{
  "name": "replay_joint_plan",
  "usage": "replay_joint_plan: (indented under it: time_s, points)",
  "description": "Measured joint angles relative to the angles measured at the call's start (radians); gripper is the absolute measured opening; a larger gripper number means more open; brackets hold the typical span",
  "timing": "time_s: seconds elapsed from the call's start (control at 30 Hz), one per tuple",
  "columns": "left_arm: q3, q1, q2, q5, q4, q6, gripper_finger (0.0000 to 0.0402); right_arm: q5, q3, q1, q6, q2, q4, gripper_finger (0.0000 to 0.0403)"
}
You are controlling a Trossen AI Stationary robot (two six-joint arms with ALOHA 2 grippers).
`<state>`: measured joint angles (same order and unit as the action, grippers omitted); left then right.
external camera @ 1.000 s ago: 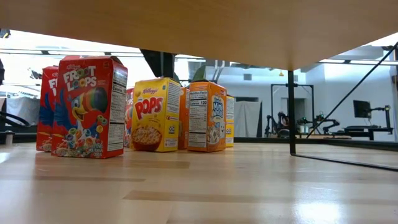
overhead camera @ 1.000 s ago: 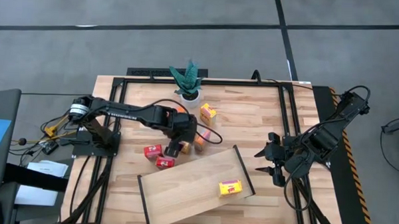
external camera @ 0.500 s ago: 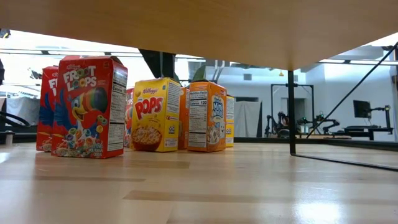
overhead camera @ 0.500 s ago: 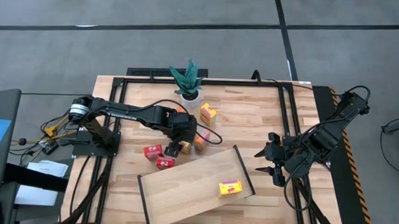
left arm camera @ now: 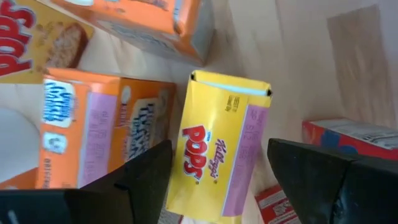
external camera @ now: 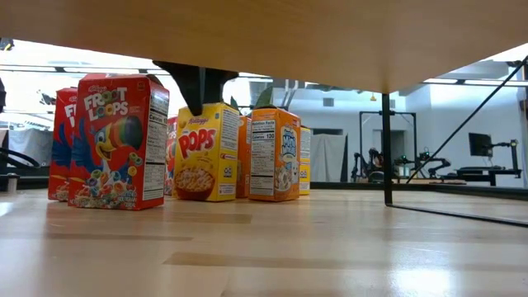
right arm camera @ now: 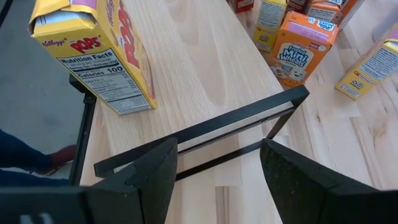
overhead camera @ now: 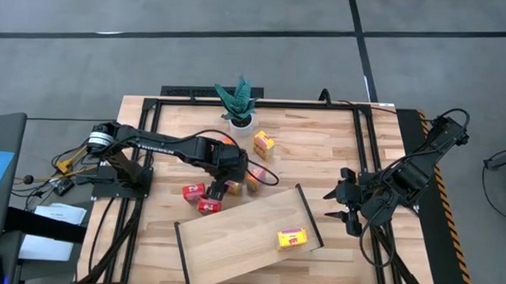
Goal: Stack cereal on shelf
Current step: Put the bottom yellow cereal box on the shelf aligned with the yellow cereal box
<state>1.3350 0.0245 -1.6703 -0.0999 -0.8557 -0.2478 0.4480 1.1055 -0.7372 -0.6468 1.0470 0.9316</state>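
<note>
Several small cereal boxes stand in a cluster on the tabletop. Among them are red Froot Loops boxes [external camera: 115, 140], orange Mini-Wheats boxes [external camera: 275, 154] and an upright yellow Pops box [left arm camera: 221, 158]. My left gripper [left arm camera: 221, 180] hovers open just above that Pops box [external camera: 206, 153], one finger on either side of it and not touching. The shelf [overhead camera: 241, 234] lies tilted across the near side of the table. One yellow Pops box [overhead camera: 292, 238] stands on it near its right rail. My right gripper [overhead camera: 343, 206] waits open, clear of the shelf's right end.
A potted plant [overhead camera: 237, 103] stands at the far edge, and another yellow box [overhead camera: 264, 143] stands near it. A black frame [overhead camera: 363, 137] borders the table. The shelf's black rail [right arm camera: 205, 134] lies just ahead of my right gripper. Bare wood shows between the cluster and the right arm.
My left gripper has come down a little toward the yellow Pops box. In the low view its dark fingers now reach the box's top. The boxes and the shelf have stayed in place.
</note>
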Motion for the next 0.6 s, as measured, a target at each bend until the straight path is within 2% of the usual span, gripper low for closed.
replay_joint_plan:
  time_s: [0.4,0.6]
  points:
    - [0.0,-0.001,0.0,-0.017,0.009,0.006,0.0183,-0.001,0.0,0.0,0.0,0.0,0.006,0.0255]
    - [0.0,0.0,0.0,-0.011,0.009,0.045,0.0164,-0.001,0.0,0.0,0.0,0.0,0.011,0.0255]
